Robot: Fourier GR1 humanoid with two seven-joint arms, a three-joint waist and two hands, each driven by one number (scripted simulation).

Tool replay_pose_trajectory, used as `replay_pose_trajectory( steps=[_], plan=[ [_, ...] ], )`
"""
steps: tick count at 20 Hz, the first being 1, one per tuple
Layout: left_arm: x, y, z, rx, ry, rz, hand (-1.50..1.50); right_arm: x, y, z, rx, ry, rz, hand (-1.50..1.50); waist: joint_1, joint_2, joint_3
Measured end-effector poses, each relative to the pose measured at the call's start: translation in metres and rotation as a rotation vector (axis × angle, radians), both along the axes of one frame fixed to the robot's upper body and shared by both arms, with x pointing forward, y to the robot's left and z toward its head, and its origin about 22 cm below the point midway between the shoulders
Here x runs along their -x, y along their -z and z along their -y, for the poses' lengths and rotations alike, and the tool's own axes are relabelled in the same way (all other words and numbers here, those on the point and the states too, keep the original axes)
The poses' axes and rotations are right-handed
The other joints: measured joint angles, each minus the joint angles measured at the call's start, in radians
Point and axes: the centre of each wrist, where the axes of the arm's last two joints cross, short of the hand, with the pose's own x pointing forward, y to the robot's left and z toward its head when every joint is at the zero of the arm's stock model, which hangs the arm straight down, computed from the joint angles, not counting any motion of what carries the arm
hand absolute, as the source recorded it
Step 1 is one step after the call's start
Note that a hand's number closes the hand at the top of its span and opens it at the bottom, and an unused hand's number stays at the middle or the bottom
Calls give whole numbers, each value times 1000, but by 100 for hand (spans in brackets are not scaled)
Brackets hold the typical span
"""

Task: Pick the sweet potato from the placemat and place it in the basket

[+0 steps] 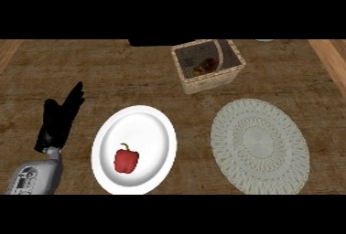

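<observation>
The sweet potato (206, 66), brown-orange, lies inside the wicker basket (229, 72) at the back of the counter. The round pale placemat (259, 145) at the right has nothing on it. My left hand (59, 120) shows at the left edge, fingers straight and pointing up, resting open and holding nothing. My right hand does not show anywhere in the head view.
A white plate (145, 123) left of the placemat carries a red bell pepper (126, 160). Light wooden edges (331, 55) run along the counter's far left and right. A dark shape (159, 42) sits at the top behind the basket.
</observation>
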Motion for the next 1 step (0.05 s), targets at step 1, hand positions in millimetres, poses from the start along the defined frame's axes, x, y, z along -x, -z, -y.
replay_pose_trajectory(
  steps=[1],
  plan=[
    [0,-3,-4,-3,-3,-1,0,5,-3,12,-11,0,0,-150,-5,-2,0]
  ],
)
